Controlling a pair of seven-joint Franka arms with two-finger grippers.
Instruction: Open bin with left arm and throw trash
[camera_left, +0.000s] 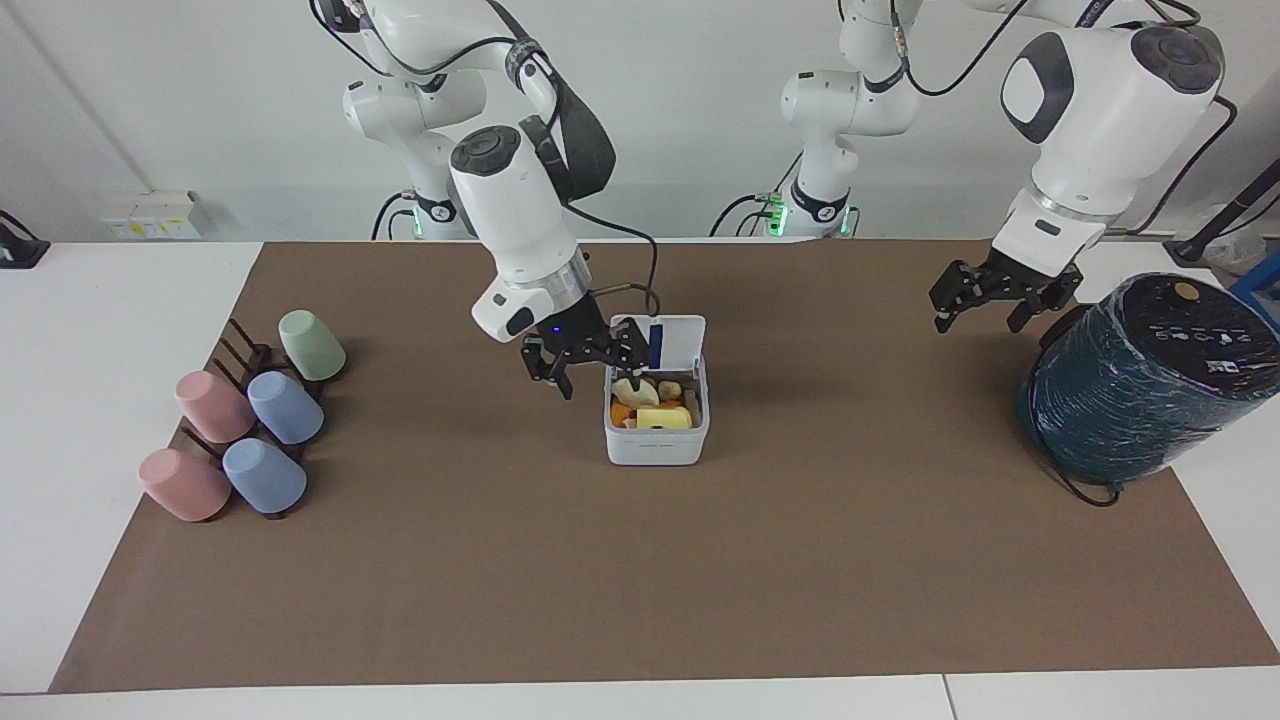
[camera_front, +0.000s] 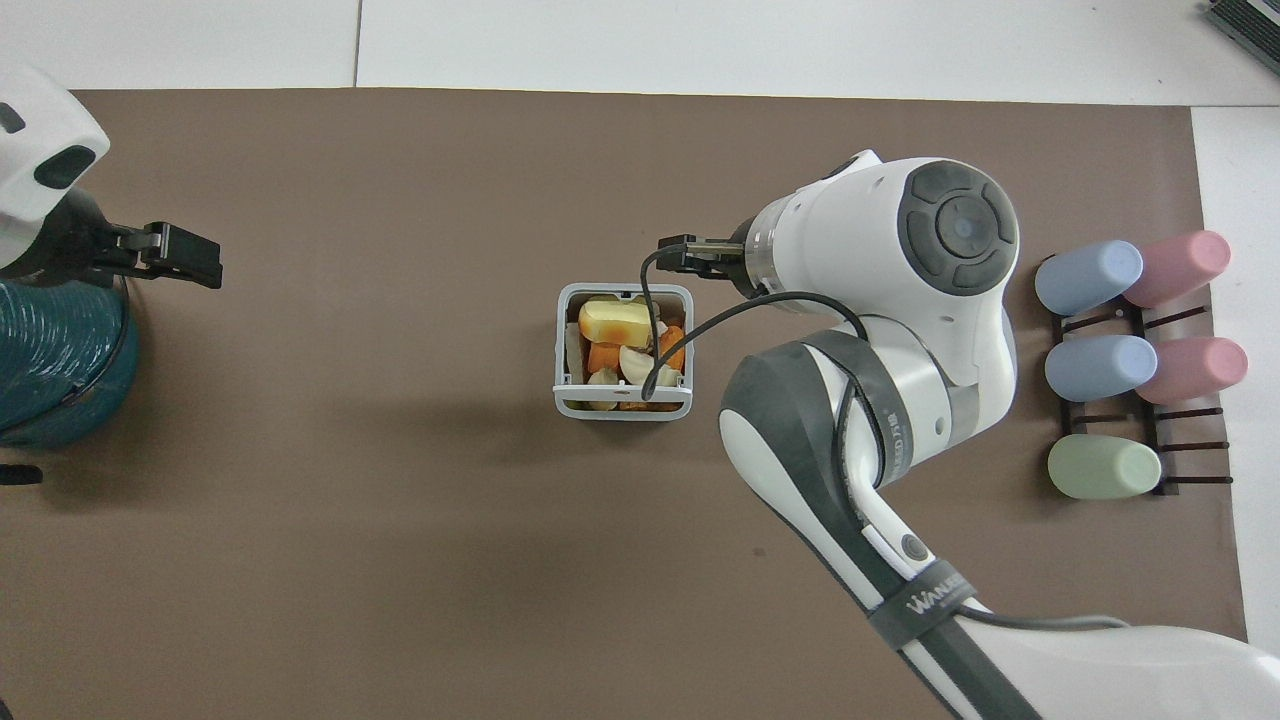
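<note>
Small white square plastic bin (camera_left: 656, 440) mid-desk, lid up, orange, cream and yellow trash pieces (camera_left: 655, 405) inside, right gripper (camera_left: 585, 362) empty just beside it, fingers apart, left gripper (camera_left: 990, 300) waiting near teal wrapped cylinder (camera_left: 1140, 385), fingers apart.

White table (camera_left: 90, 330), brown mat (camera_left: 500, 560); atop: bin (camera_left: 655, 450), cup rack (camera_left: 245, 355), teal cylinder (camera_left: 1140, 400).

Two white Franka arms with rounded shells and dark grey joint caps; green lights glow at both bases. The right arm (camera_left: 515, 215) wears a dark grey forearm band lettered in white and trails a looping black cable to its black gripper (camera_left: 580, 360), which shows a small blue light. The left arm (camera_left: 1100, 110) carries black cables and a black gripper (camera_left: 985, 300).
</note>
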